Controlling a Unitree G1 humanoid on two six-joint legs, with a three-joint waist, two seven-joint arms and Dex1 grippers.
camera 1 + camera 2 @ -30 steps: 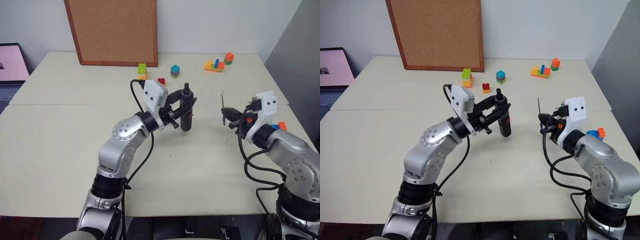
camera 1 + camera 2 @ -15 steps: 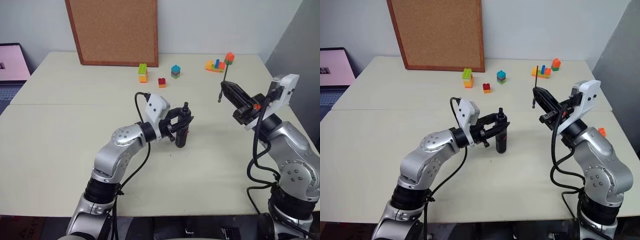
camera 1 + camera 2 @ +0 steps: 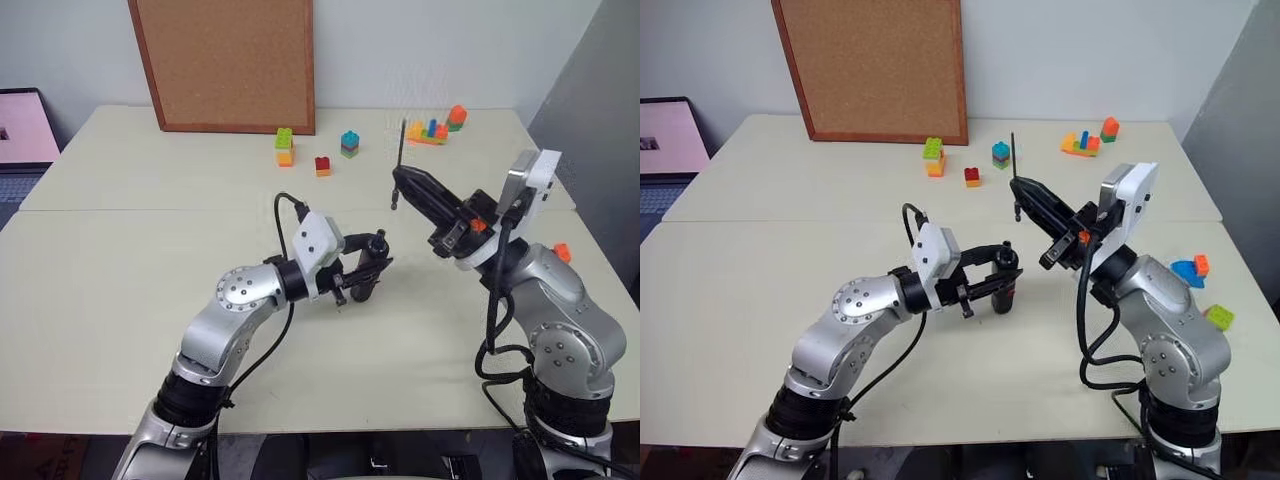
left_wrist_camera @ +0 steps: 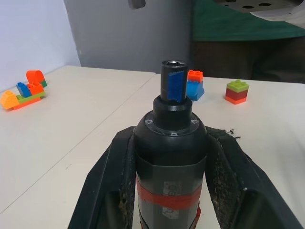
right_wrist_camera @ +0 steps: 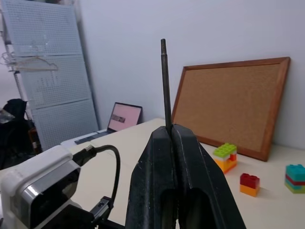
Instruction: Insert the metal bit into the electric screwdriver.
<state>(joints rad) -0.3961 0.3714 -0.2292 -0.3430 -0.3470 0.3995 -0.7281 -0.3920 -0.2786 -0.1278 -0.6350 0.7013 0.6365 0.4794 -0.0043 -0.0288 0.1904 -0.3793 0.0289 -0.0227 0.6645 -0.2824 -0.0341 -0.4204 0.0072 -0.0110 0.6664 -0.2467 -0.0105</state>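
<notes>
The electric screwdriver, black with a red band, stands nearly upright over the middle of the table, its open socket end up. My left gripper is shut on its body; the left wrist view shows both fingers pressing the screwdriver. Its lower end is close to the tabletop. The metal bit, a thin dark rod, stands upright with my right gripper shut on its lower part. The bit rises from between the closed fingertips. It hangs above and slightly right of the screwdriver's top, apart from it.
A cork board leans on the back wall. Toy bricks lie along the far side of the table, with more bricks at its right edge. A laptop sits at the far left.
My right gripper has swung left and up with the bit, coming nearer the screwdriver. My left gripper has sunk and drawn back with the screwdriver.
</notes>
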